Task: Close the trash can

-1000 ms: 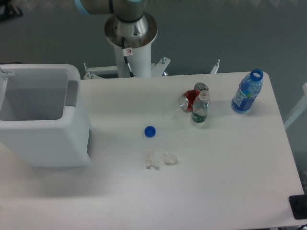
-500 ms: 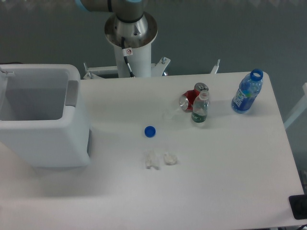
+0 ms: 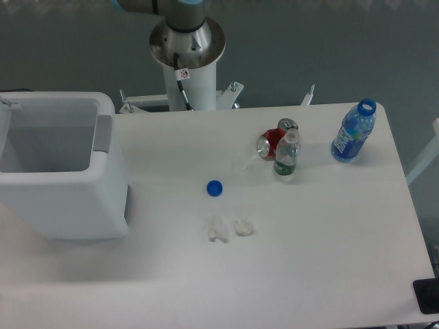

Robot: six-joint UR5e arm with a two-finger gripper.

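- One big white trash can (image 3: pixel 65 199) sits at the left end of the table (image 3: pixel 315 260), and it's open at the top, so you can look straight down into the hollow inside.
- There's a grey tab (image 3: pixel 102 133) on the can's right-hand rim, on the side facing the rest of the stuff.
- A sliver of white at the far left edge might be the lid standing up, but it's cut off by the frame, so can't really say.
- The gripper is out of the shot. All you get is the robot's round base and white post (image 3: pixel 187 65) behind the far edge of the table, plus a bit of blue joint at the top. So no telling whether the fingers are spread or pressed together.
- Middle of the table: a loose blue cap (image 3: pixel 215 188), on its own.
- Just in front of the cap, two small pale crumpled bits (image 3: pixel 229 228) lying side by side.
- Further right, a red can (image 3: pixel 272 142) on its side, with a small clear bottle (image 3: pixel 286 156) with a green label standing upright right against it.
- Off near the far right corner, a blue bottle (image 3: pixel 353 133) stands upright with no cap on, well apart from the can and small bottle.
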